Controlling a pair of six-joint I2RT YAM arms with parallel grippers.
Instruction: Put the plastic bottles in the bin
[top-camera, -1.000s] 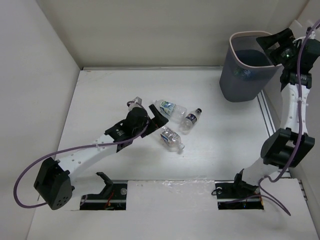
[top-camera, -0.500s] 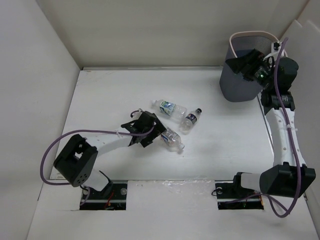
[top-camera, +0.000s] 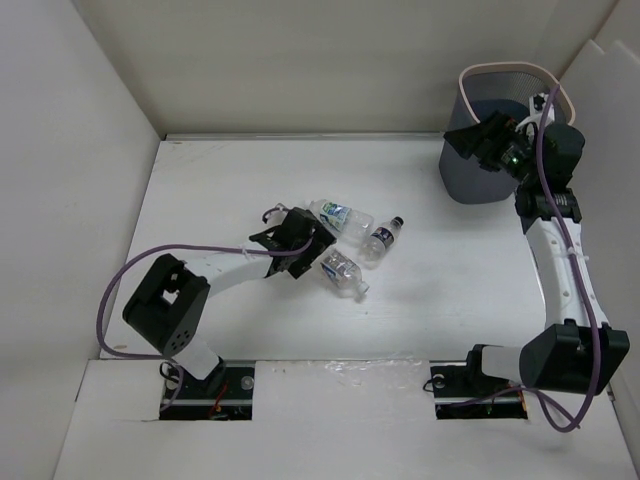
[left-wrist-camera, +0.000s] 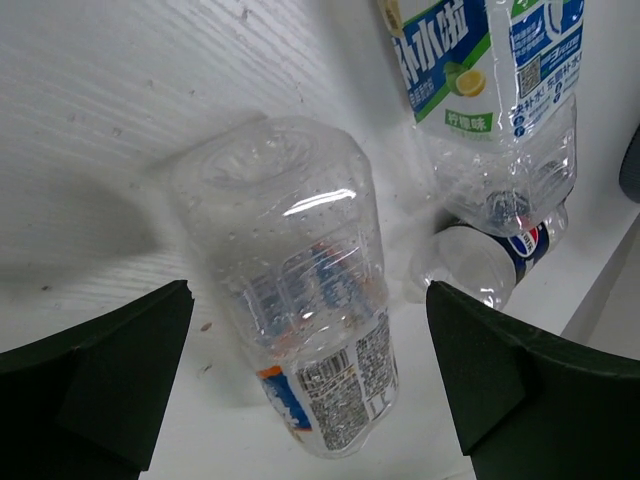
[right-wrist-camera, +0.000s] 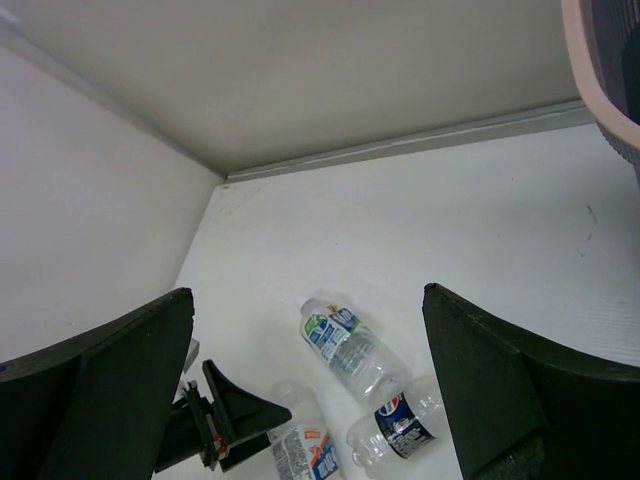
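Note:
Three plastic bottles lie mid-table. One has a white-green-blue label (top-camera: 340, 216) (right-wrist-camera: 345, 340), one a dark label and black cap (top-camera: 381, 238) (right-wrist-camera: 400, 425), and one is clear with a blue-orange label (top-camera: 343, 277) (left-wrist-camera: 300, 310). My left gripper (top-camera: 308, 250) (left-wrist-camera: 305, 390) is open, low over the table, its fingers either side of the clear bottle's base without touching it. The grey-blue bin (top-camera: 465, 175) with its pale pink rim (right-wrist-camera: 590, 60) stands at the back right. My right gripper (top-camera: 470, 140) (right-wrist-camera: 310, 400) hangs open and empty in front of the bin, facing the bottles.
White walls close the table on the left, back and right. A metal rail (top-camera: 535, 235) runs along the right edge below the bin. The left arm's purple cable (top-camera: 130, 280) loops over the near left of the table.
My left gripper came down over the clear bottle's base, turning a little. My right gripper came down from above the bin to its front, turned toward the table.

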